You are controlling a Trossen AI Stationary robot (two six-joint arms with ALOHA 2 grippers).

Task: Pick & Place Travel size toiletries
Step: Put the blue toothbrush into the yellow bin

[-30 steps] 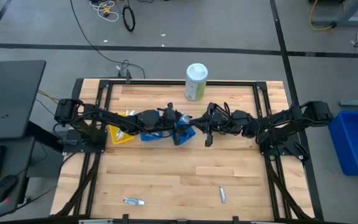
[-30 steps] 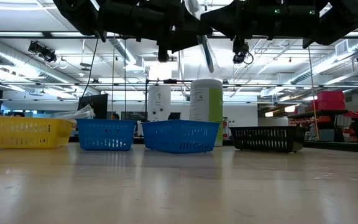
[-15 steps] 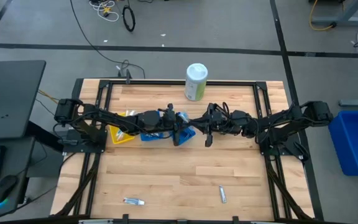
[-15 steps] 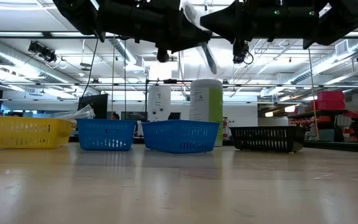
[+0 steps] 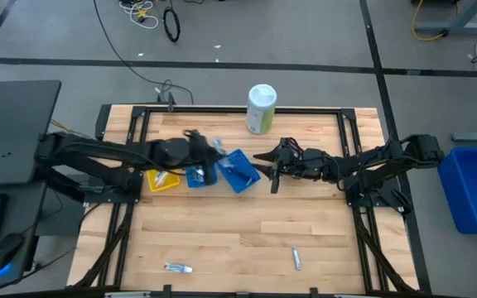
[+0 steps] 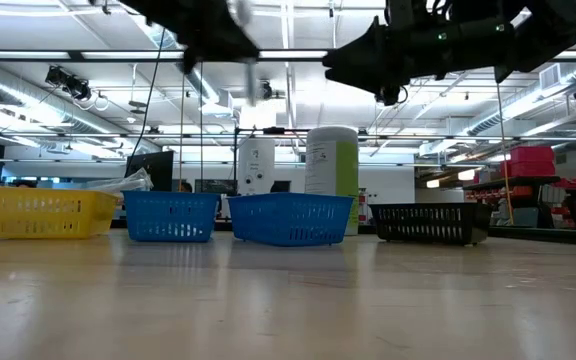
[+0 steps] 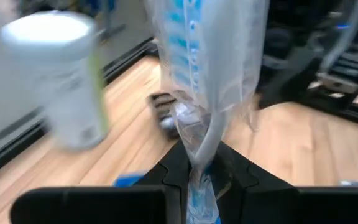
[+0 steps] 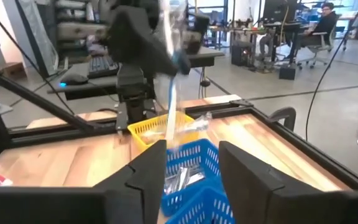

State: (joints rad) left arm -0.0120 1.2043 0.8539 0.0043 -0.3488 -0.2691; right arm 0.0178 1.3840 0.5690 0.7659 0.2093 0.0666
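Observation:
My left gripper (image 5: 208, 151) is shut on a toothbrush in a clear wrapper with blue print (image 7: 210, 74), high above the blue baskets (image 5: 197, 175) (image 5: 238, 170). The right wrist view shows that toothbrush (image 8: 169, 106) standing about upright beside my left arm. My right gripper (image 5: 265, 157) stands open a little to the right of it, above the tilted blue basket (image 8: 191, 168), with nothing between its fingers. Two small tubes (image 5: 178, 267) (image 5: 296, 259) lie flat on the table near its front edge. My left gripper pinches the wrapped toothbrush between its two fingers, on the lower part of the wrapper (image 7: 197, 163). A short end of the wrapper (image 7: 199, 205) reaches below the fingers and the long part rises above them. The toothbrush is lifted clear of table and baskets.
A yellow basket (image 5: 162, 180) with items stands left of the blue ones, and a black basket (image 6: 430, 222) to their right. A tall white-green canister (image 5: 261, 108) stands at the far edge. The table's middle and near half is bare wood apart from the two tubes.
The toothbrush has passed from my right gripper to my left. My left gripper shut on it, my right gripper opened and let go. My left gripper then swung toward the table's left with the toothbrush, away from my right gripper, which stayed roughly in place.

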